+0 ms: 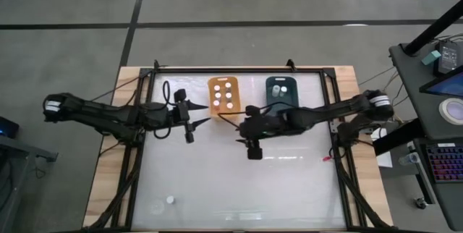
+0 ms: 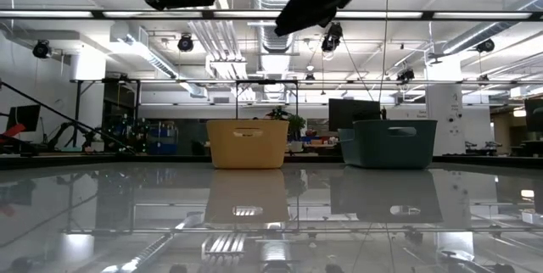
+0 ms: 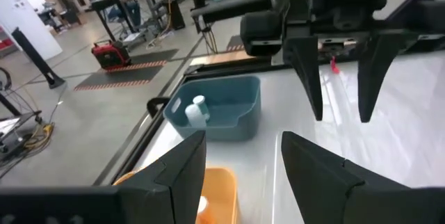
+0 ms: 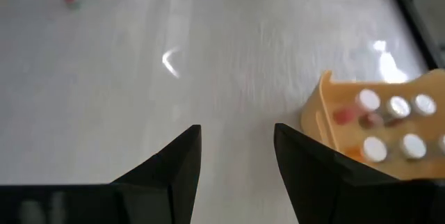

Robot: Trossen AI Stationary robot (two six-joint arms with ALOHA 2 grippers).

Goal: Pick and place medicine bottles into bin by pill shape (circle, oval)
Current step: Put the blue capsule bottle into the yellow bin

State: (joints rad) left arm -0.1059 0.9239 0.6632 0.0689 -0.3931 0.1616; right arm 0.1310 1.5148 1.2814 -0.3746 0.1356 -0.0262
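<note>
Several white-capped medicine bottles (image 1: 223,95) stand upright in the orange bin (image 1: 211,82) at the table's far middle; the right wrist view shows them too (image 4: 389,123). The teal bin (image 1: 269,97) beside it holds a few more (image 3: 197,110). A loose bottle (image 1: 170,200) stands on its base near the table's near left corner. My left gripper (image 1: 205,114) hovers open, just left of and nearer than the orange bin. My right gripper (image 1: 230,128) hovers open facing it, over the table's middle. Nothing lies between either pair of fingers.
The two bins (image 2: 248,144) (image 2: 389,143) stand side by side at the far edge. A black frame (image 1: 334,117) runs round the glossy white tabletop. A small red object (image 1: 327,159) lies by the right edge. The near half of the table is bare except for the loose bottle.
</note>
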